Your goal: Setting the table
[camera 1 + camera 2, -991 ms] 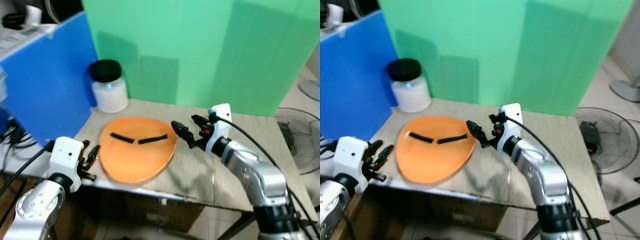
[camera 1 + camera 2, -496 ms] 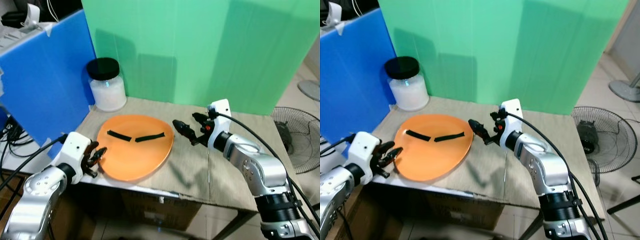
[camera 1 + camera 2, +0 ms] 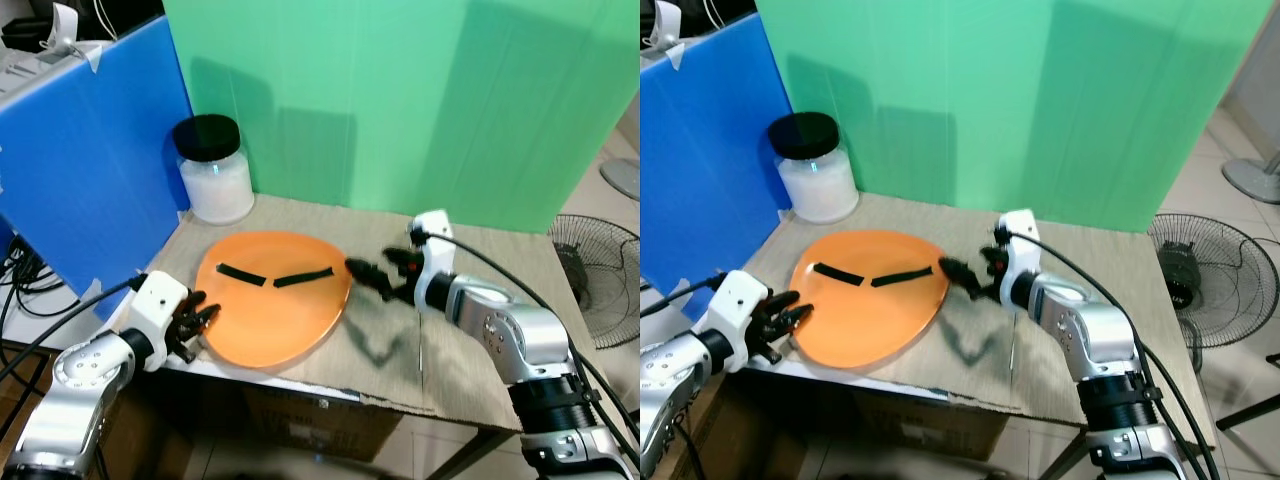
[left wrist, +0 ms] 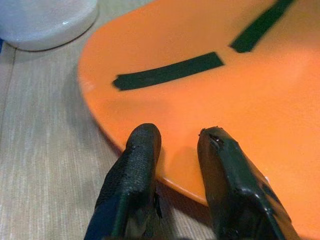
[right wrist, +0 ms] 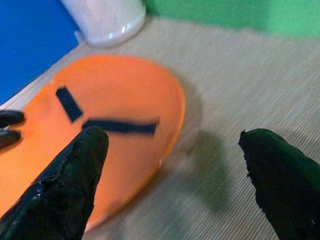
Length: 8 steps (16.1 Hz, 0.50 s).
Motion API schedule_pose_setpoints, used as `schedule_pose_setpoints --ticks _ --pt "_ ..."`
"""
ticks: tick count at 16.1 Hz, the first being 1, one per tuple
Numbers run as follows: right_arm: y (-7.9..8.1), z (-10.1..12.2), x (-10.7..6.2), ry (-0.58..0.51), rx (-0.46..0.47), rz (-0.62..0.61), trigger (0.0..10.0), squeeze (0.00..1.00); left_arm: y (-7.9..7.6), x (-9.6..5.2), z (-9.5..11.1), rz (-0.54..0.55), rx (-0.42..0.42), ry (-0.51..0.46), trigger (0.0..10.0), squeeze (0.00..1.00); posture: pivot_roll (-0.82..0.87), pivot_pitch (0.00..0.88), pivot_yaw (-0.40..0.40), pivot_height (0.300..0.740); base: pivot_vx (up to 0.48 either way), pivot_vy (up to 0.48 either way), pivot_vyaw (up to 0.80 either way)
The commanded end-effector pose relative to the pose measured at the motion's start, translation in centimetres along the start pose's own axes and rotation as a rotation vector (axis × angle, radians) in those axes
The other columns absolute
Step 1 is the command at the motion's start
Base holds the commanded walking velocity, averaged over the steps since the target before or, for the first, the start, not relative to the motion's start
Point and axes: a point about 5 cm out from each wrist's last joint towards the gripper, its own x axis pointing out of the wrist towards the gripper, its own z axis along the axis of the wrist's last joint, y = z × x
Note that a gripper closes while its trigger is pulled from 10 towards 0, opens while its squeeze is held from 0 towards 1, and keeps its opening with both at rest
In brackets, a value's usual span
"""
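An orange plate (image 3: 272,310) lies on the counter (image 3: 470,340) — just in front of a white jar (image 3: 214,170). The left end effector (image 4: 175,150) straddles the plate's near rim, fingers slightly parted; the right end effector (image 3: 378,281) hovers wide open beside its right edge.

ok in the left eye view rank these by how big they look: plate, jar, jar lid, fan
1. plate, clearly the largest.
2. jar.
3. fan, cut off by the frame edge and farther away, so its place against the jar is unsure.
4. jar lid, smallest.
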Motion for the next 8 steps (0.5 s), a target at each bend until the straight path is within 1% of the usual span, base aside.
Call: schedule_pose_setpoints --ticks 1,2,3,4,5,8 --pt "-0.2 0.1 0.1 0.017 0.037 0.01 10.0 0.0 -1.0 -0.1 -2.0 -0.058 -0.025 0.083 10.0 0.0 -0.06 0.0 0.006 0.74 0.0 0.0 0.0" --pt "-0.1 -0.2 0.3 0.029 0.09 0.039 10.0 0.0 -1.2 -0.2 -2.3 -0.069 -0.022 0.082 10.0 0.0 -0.06 0.0 0.004 0.74 0.0 0.0 0.0" --pt "0.0 -0.3 0.5 0.033 0.123 0.056 10.0 0.0 -1.3 -0.3 -2.5 -0.075 -0.026 0.079 10.0 0.0 -0.06 0.0 0.002 0.74 0.0 0.0 0.0" --pt "0.5 -0.5 1.0 0.04 0.182 0.095 10.0 0.0 -1.8 -0.4 -2.8 -0.091 -0.04 0.073 10.0 0.0 -0.06 0.0 0.0 0.74 0.0 0.0 0.0" --pt "0.9 -0.6 1.4 0.045 0.211 0.12 10.0 0.0 -2.1 -0.4 -3.0 -0.104 -0.04 0.076 10.0 0.0 -0.06 0.0 -0.002 0.74 0.0 0.0 0.0" --pt "1.8 -0.8 2.5 0.045 0.23 0.157 10.0 0.0 -2.9 -0.4 -3.5 -0.144 -0.04 0.074 10.0 0.0 -0.06 0.0 -0.005 0.74 0.0 0.0 0.0"
